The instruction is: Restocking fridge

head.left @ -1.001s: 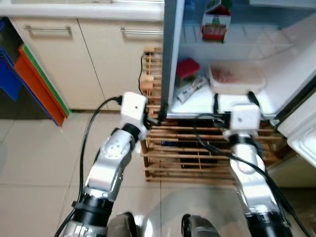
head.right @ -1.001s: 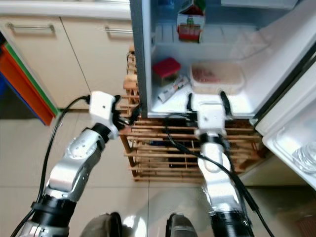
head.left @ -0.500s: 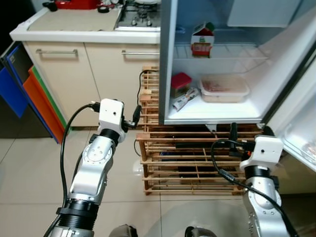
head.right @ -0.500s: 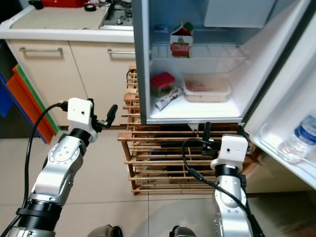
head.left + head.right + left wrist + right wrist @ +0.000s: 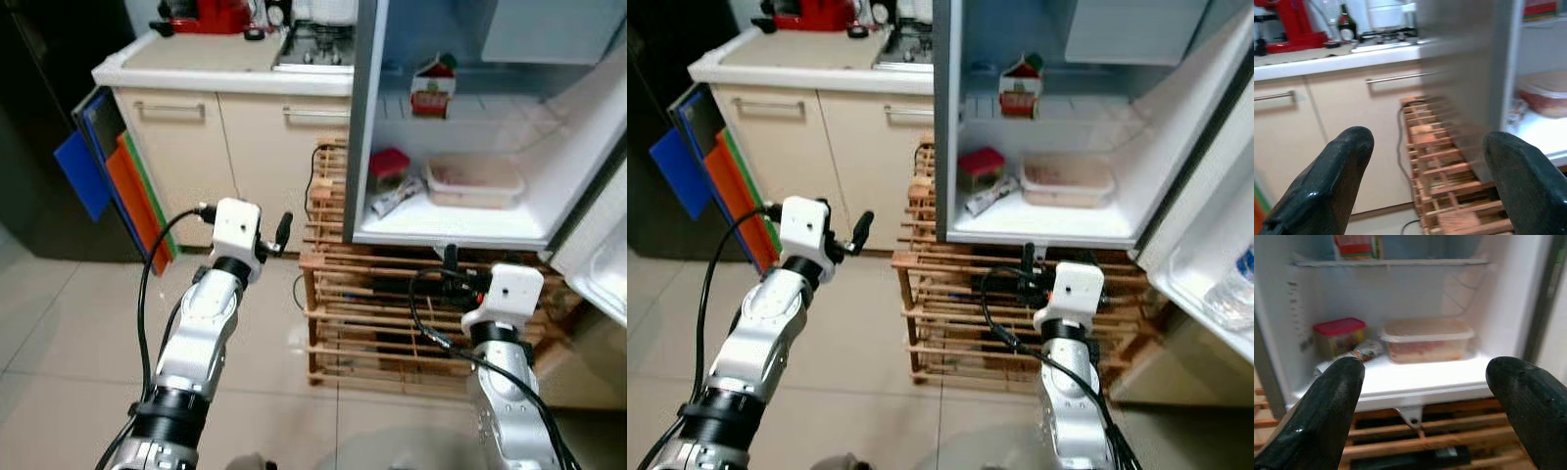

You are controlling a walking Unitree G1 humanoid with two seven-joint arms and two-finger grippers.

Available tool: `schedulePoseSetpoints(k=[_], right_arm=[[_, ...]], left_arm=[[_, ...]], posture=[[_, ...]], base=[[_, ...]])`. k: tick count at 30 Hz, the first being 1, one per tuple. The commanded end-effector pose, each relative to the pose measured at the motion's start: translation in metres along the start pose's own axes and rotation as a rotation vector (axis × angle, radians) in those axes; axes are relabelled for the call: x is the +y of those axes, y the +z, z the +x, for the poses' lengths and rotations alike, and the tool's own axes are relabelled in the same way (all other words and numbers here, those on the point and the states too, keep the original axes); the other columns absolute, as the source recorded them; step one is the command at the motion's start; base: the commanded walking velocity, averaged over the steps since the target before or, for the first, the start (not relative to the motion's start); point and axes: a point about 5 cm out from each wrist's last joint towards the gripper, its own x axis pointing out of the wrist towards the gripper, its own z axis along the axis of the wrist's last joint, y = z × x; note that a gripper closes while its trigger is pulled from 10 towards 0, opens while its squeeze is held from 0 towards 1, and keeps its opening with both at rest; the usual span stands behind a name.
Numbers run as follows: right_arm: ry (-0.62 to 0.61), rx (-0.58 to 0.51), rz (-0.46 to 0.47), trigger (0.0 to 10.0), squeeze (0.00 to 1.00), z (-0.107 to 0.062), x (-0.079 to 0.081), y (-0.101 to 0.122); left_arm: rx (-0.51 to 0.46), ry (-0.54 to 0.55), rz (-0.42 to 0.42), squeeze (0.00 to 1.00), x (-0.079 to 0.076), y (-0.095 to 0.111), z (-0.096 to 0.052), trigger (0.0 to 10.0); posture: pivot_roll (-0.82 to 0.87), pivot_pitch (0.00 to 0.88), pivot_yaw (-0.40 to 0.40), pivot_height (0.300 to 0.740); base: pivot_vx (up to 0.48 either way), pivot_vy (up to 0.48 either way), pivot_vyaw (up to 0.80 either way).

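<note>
The fridge (image 5: 364, 127) stands open. A red and white carton (image 5: 432, 86) is on its upper shelf. On the bottom shelf lie a red-lidded tub (image 5: 389, 166), a wrapped packet (image 5: 397, 201) and a clear lidded box (image 5: 473, 179) with pinkish food. A water bottle (image 5: 1236, 292) sits in the door rack at the right. My right gripper (image 5: 458, 266) is open and empty, just below the bottom shelf's front edge, facing into the fridge (image 5: 1400, 382). My left gripper (image 5: 284, 233) is open and empty, held left of the fridge wall before the cabinet (image 5: 1327, 122).
A wooden slatted rack (image 5: 392, 313) stands under the fridge. Cream cabinets (image 5: 225, 147) with a counter, a hob (image 5: 318, 34) and a red appliance (image 5: 206, 15) are at the left. Blue, orange and green boards (image 5: 118, 186) lean beside them. Tiled floor lies in front.
The whole view has pulled back from the fridge. My right gripper has come down from the bottom shelf's edge to the rack's top. My left gripper now stands clear of the fridge wall.
</note>
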Motion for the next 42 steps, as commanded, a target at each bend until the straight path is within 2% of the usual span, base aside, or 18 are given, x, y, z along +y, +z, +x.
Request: schedulePoseSetpoints(k=[1, 7, 12, 14, 18, 28, 33, 42], right_arm=[[0.008, -0.007, -0.013, 10.0, 0.0, 0.0, 0.0, 0.001], [0.019, -0.003, -0.027, 10.0, 0.0, 0.0, 0.001, 0.0], [0.024, -0.002, -0.031, 10.0, 0.0, 0.0, 0.001, 0.0], [0.03, -0.001, -0.035, 10.0, 0.0, -0.001, 0.002, 0.0], [0.046, 0.002, -0.045, 10.0, 0.0, -0.006, 0.003, -0.002], [0.048, 0.029, -0.079, 10.0, 0.0, -0.023, -0.003, -0.009], [0.035, 0.035, -0.097, 10.0, 0.0, -0.023, -0.01, -0.01], [0.043, 0.043, -0.108, 10.0, 0.0, -0.022, -0.011, -0.012]], left_arm=[[0.011, -0.002, 0.001, 0.0, -0.001, -0.003, 0.0, 10.0], [0.005, -0.003, 0.001, 0.0, -0.002, -0.004, 0.003, 10.0], [0.004, -0.014, -0.004, 0.0, -0.003, -0.004, 0.004, 10.0], [0.01, -0.029, 0.002, 0.0, -0.005, -0.005, 0.004, 10.0], [-0.016, -0.093, -0.036, 0.0, -0.009, -0.004, 0.001, 10.0], [-0.029, -0.163, -0.016, 0.0, -0.016, -0.006, 0.003, 10.0], [-0.045, -0.192, -0.017, 0.0, -0.019, -0.005, 0.003, 10.0], [-0.065, -0.244, -0.047, 0.0, -0.027, -0.004, -0.002, 10.0]], posture=[[-0.09, 0.0, 0.045, 0.74], [-0.1, 0.0, 0.046, 0.74], [-0.1, 0.0, 0.047, 0.74], [-0.11, 0.0, 0.047, 0.74], [-0.11, 0.0, 0.05, 0.74], [-0.15, 0.0, 0.065, 0.74], [-0.16, 0.0, 0.062, 0.74], [-0.15, 0.0, 0.054, 0.74]], base=[[-0.375, 0.0, 0.0], [-0.314, 0.0, 0.0], [0.0, 0.0, 0.0], [0.0, 0.0, 0.0], [0.0, -0.108, 0.0], [0.356, -0.31, 0.0], [0.388, -0.279, 0.0], [0.321, -0.352, 0.0]])
